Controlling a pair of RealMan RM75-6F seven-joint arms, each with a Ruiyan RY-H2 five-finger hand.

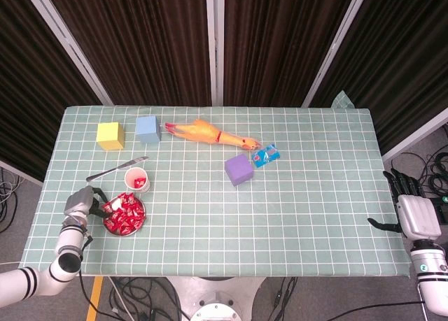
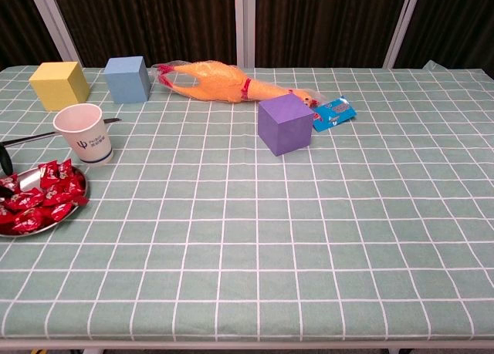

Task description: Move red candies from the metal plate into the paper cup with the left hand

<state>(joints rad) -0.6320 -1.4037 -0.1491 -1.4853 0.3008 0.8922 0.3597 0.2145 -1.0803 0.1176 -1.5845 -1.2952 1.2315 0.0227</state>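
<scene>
reaching over the metal plate (image 1: 142, 216) of red candies (image 1: 123, 216), left hand (image 1: 85, 203) grip unclear; right hand (image 1: 409, 209) spread, idle.

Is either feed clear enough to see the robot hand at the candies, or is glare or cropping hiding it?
Head view: even light, no glare; left robot hand shows small beside the metal plate. Chest view: sharp, but the frame edge crops the plate and nearly all the hand.

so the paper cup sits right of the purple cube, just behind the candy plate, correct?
Not quite. The paper cup sits left of the purple cube, well apart from it. It is just behind the metal plate of red candies, as the head view shows.
</scene>
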